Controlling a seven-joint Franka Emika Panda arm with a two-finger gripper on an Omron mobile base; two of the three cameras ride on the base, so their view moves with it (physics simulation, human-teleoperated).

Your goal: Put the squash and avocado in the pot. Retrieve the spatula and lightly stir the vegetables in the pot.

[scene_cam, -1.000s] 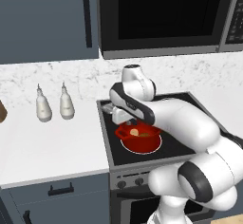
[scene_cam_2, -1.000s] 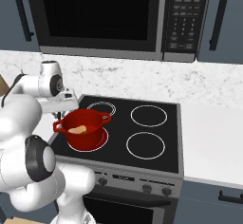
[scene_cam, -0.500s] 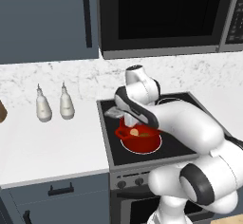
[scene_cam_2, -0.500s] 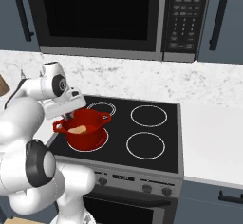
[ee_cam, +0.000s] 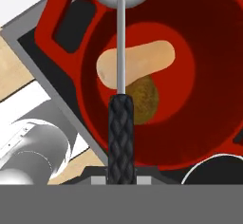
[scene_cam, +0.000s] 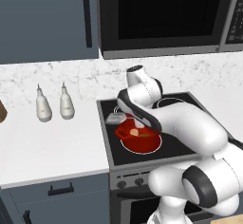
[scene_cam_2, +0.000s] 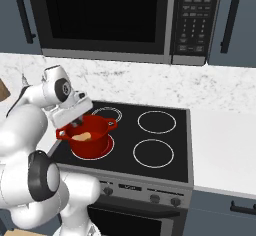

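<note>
- The gripper (ee_cam: pixel 121 179) was clamped on the spatula (ee_cam: pixel 121 118) by its black handle, above the red pot (ee_cam: pixel 199 99).
- The squash (ee_cam: pixel 142 61) and avocado (ee_cam: pixel 142 97) lay touching inside the pot, on the stove (scene_cam_2: pixel 165 145).

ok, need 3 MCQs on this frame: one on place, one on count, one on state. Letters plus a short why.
1. Where does the pot sit?
A. front-left burner of the stove
B. back-right burner
C. the white counter

2. How many white bottles stand on the counter left of the stove?
A. one
B. two
C. four

3. What is the state of the gripper?
A. open above the pot
B. shut on nothing
C. shut on the spatula

Answers:
1. A: the right base view shows the red pot on the near left ring, three rings bare.
2. B: the left base view shows a pair side by side.
3. C: the hand view shows the black handle rising from between the fingertips, its head over the pot's rim, with the squash and avocado inside.
</note>
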